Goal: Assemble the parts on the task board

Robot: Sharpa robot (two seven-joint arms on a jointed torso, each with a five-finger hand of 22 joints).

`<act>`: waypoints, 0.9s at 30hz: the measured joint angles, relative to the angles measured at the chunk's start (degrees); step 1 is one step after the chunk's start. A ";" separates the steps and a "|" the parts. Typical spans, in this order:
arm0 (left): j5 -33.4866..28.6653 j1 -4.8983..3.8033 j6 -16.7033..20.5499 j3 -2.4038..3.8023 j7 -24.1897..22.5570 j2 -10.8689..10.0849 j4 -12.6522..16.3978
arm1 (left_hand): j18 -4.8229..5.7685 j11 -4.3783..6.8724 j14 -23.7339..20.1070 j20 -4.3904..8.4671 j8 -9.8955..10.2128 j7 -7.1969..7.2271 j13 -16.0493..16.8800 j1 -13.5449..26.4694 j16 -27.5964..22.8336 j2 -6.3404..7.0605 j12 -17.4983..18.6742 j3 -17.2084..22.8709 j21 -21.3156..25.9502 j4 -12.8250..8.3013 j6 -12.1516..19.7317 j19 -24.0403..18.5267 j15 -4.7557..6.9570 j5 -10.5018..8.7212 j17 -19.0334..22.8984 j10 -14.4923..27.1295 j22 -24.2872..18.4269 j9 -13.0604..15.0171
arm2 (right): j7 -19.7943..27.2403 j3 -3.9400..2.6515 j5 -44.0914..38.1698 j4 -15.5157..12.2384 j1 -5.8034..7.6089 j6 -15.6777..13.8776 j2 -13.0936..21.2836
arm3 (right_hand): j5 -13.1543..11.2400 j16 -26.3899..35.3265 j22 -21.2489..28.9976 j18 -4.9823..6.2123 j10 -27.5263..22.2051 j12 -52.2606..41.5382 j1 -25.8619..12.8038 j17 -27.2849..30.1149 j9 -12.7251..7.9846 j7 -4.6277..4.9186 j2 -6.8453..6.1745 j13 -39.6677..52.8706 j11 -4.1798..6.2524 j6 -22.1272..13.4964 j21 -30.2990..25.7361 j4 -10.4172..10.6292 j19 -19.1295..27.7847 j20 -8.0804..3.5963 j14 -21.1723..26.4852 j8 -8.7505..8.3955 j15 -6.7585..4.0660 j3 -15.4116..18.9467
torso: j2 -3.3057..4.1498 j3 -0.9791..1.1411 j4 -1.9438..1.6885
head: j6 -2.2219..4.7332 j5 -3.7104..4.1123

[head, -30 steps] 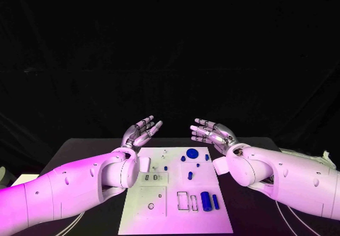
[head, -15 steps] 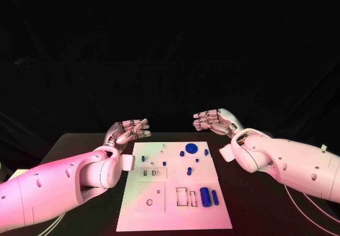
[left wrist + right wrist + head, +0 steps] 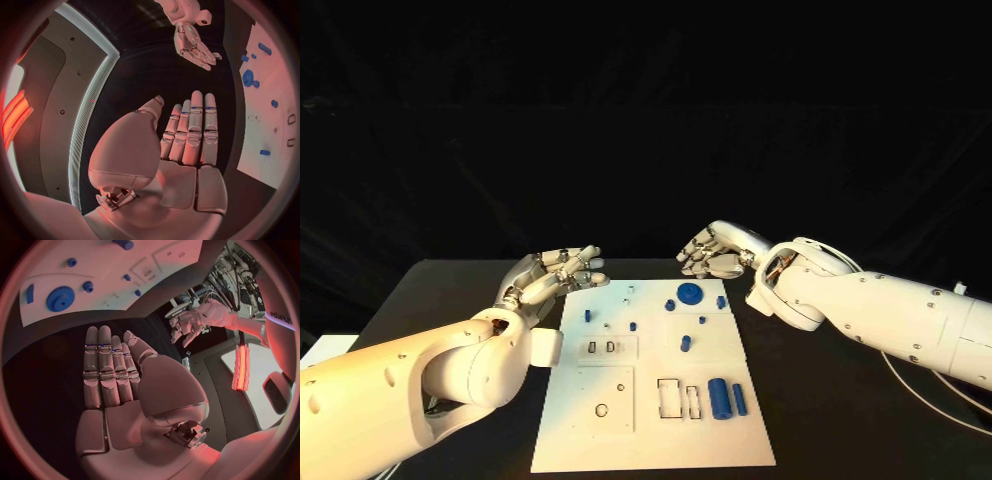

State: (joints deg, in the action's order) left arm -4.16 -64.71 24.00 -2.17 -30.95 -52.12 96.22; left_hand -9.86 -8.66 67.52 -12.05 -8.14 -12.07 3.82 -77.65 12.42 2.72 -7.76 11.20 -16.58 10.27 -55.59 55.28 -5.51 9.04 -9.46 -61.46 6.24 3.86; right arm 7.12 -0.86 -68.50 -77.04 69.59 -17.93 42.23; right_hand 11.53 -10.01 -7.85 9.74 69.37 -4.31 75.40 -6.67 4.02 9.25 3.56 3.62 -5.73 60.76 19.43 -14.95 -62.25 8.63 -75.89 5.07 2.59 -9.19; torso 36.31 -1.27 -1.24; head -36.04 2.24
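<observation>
The left hand (image 3: pixel 557 272) hovers empty, fingers loosely spread, beside the far left corner of the white board (image 3: pixel 625 415) on the worktop, while the right hand (image 3: pixel 720 252), likewise empty, hangs nearer the round blue gear (image 3: pixel 689 293), just behind it.

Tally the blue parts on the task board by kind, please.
Round toothed disc: 1
Large cylinders: 2
Small pieces: 6, though the smallest are hard to separate
Total: 9, all on the task board
</observation>
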 measured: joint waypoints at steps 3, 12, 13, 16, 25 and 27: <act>-0.64 -0.07 -0.49 0.10 0.31 -1.06 2.17 | 0.01 0.00 0.00 0.00 0.23 0.00 0.00 0.00 -0.28 0.00 0.33 -0.08 0.08 -0.08 0.00 0.00 0.00 0.00 -0.05 0.00 -0.15 -0.06 | -2.76 -0.02 -6.95 0.17 0.45 1.93 -0.33 | -2.50 -4.92 -3.68 0.00 2.93 0.60 -0.82 -4.43 0.00 -1.28 -1.69 0.00 1.54 2.50 7.26 -0.82 -6.50 -3.51 -7.42 -1.01 -2.71 -0.82 | 0.92 -0.14 -0.20 | 0.33 0.32; -2.10 -0.89 -1.33 0.36 1.07 -2.83 6.77 | 0.02 0.00 -0.23 0.00 0.53 0.00 0.01 0.00 -0.56 0.00 0.69 -0.16 0.30 -0.16 0.00 0.00 -0.22 0.00 -0.09 0.01 -0.36 -0.05 | -7.85 -0.01 -20.57 0.77 0.82 5.72 -1.99 | -2.55 -16.57 -8.38 0.00 0.87 0.60 -2.36 -12.83 -0.06 -1.30 -3.23 -0.01 1.42 2.52 15.04 -0.18 -7.75 -4.42 -7.94 -1.12 -3.22 -3.48 | 3.26 -0.44 -1.03 | 1.38 0.89; -2.20 -1.00 -1.38 0.39 1.12 -2.93 7.06 | 0.02 -0.01 -0.22 0.00 0.53 0.00 0.01 0.00 -0.76 0.00 0.94 -0.25 0.51 -0.25 0.00 0.00 -0.22 0.00 -0.13 0.01 -0.42 -0.05 | -8.15 -0.01 -21.45 0.91 0.83 6.02 -2.23 | -2.55 -17.96 -8.87 0.00 0.18 0.60 -2.42 -13.71 -0.06 -1.10 -3.30 -0.01 1.40 2.26 15.87 -0.06 -7.75 -4.42 -7.94 -1.12 -3.22 -3.81 | 3.55 -0.51 -1.12 | 1.48 0.90; -2.46 -1.25 -1.54 0.42 1.31 -3.28 7.92 | 0.02 -0.01 -0.23 -0.19 0.53 0.00 0.01 0.06 -0.78 0.06 0.94 -0.31 0.50 -0.31 0.01 0.19 -0.22 0.00 -0.13 0.01 -0.43 -0.05 | -8.89 -0.01 -23.79 1.38 0.84 6.97 -2.86 | -2.79 -22.66 -10.47 0.00 -0.69 0.60 -3.11 -16.63 -0.06 -1.21 -3.98 -0.01 1.21 2.00 18.41 0.35 -7.75 -4.42 -7.94 -1.12 -3.22 -4.96 | 4.15 -0.61 -1.30 | 1.71 0.97; -2.83 -1.85 -1.81 0.50 1.74 -4.06 9.14 | 0.03 -0.02 -0.23 -0.21 0.79 0.00 0.01 0.24 -1.00 0.24 1.15 -0.31 0.50 -0.31 0.01 0.20 -0.22 0.00 -0.19 0.02 -0.54 -0.05 | -9.57 0.01 -27.19 1.90 0.86 8.63 -3.56 | -2.79 -47.01 -22.31 0.00 -0.89 0.60 -3.55 -39.52 -0.06 -1.21 -5.75 -0.02 1.42 1.60 31.10 2.90 -9.08 -3.97 -8.05 -1.11 -3.11 -8.59 | 5.28 -0.81 -1.74 | 2.13 1.16; -2.87 -1.97 -1.89 0.50 1.82 -4.07 9.27 | 0.03 -0.02 -0.23 -0.21 0.79 0.00 0.01 0.24 -1.00 0.24 1.15 -0.31 0.62 -0.31 0.01 0.20 -0.22 0.00 -0.19 0.02 -0.57 -0.05 | -9.58 0.01 -27.75 2.04 0.86 8.91 -3.78 | -2.79 -51.71 -27.63 -0.05 -0.89 0.60 -3.61 -44.25 -0.03 -1.21 -6.28 -0.02 1.42 1.60 35.59 3.55 -10.05 -3.95 -8.05 -1.11 -3.11 -9.50 | 5.47 -0.85 -1.81 | 2.22 1.16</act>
State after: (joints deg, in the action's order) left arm -7.04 -66.68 22.11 -1.67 -29.13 -56.19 105.49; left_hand -9.83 -8.68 67.29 -12.26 -7.36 -12.06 3.83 -77.41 11.42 2.96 -6.61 10.89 -15.96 9.96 -55.59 55.48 -5.73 9.04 -9.64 -61.44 5.66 3.81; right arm -2.46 -0.85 -96.25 -75.00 70.45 -9.01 38.45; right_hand 8.74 -61.72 -35.48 9.69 68.48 -3.71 71.79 -50.92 3.98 8.04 -2.72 3.60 -4.31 62.37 55.02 -11.40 -72.30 4.68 -83.93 3.95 -0.52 -18.69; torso 41.78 -2.12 -3.04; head -33.82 3.40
